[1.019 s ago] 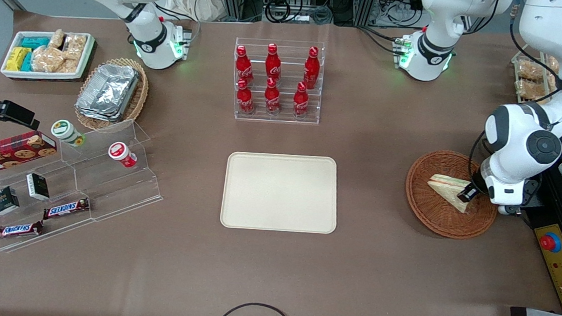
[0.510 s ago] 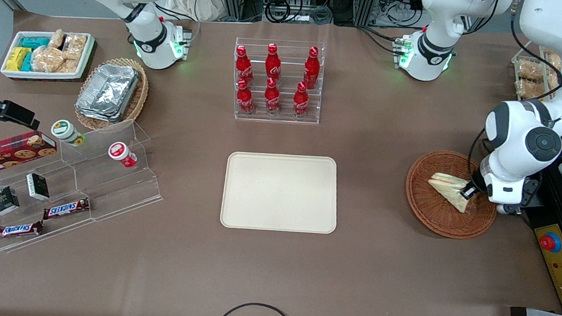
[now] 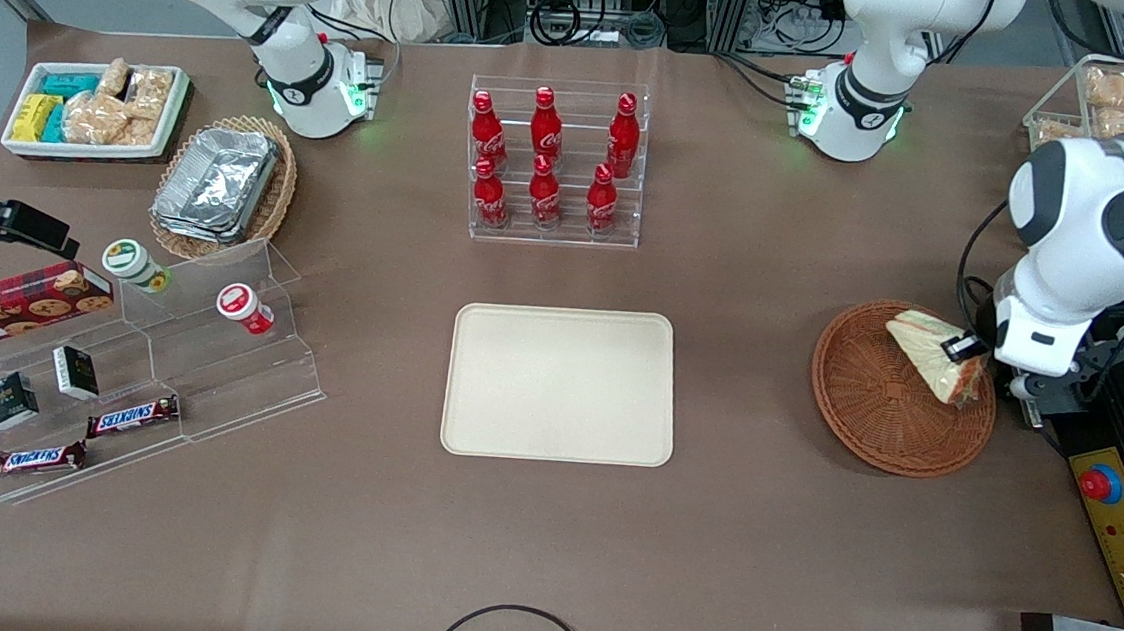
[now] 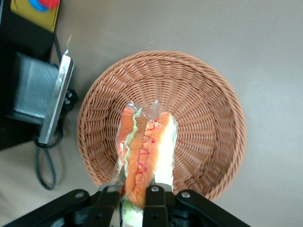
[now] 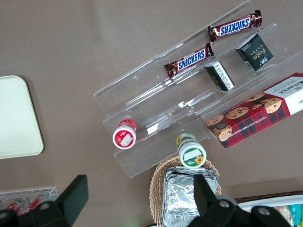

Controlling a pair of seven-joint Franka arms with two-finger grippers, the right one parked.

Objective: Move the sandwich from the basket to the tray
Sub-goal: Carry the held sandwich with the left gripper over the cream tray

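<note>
The clear-wrapped wedge sandwich (image 3: 932, 355) hangs lifted above the reddish-brown wicker basket (image 3: 876, 405) at the working arm's end of the table. My left gripper (image 3: 967, 349) is shut on the sandwich at its end. In the left wrist view the sandwich (image 4: 144, 146) shows its orange and green filling edge, clamped in the gripper (image 4: 134, 197), with the basket (image 4: 203, 118) below it and nothing in it. The cream-beige tray (image 3: 560, 383) lies bare at the middle of the table; its corner also shows in the right wrist view (image 5: 14, 118).
A clear rack of red cola bottles (image 3: 554, 162) stands farther from the front camera than the tray. A yellow control box with a red button (image 3: 1113, 519) and black equipment sit beside the basket. Clear stepped shelves with snacks (image 3: 127, 362) stand toward the parked arm's end.
My gripper has risen with the sandwich, lifting it off the basket floor and a little toward the basket's rim. The arm's wrist has swung up.
</note>
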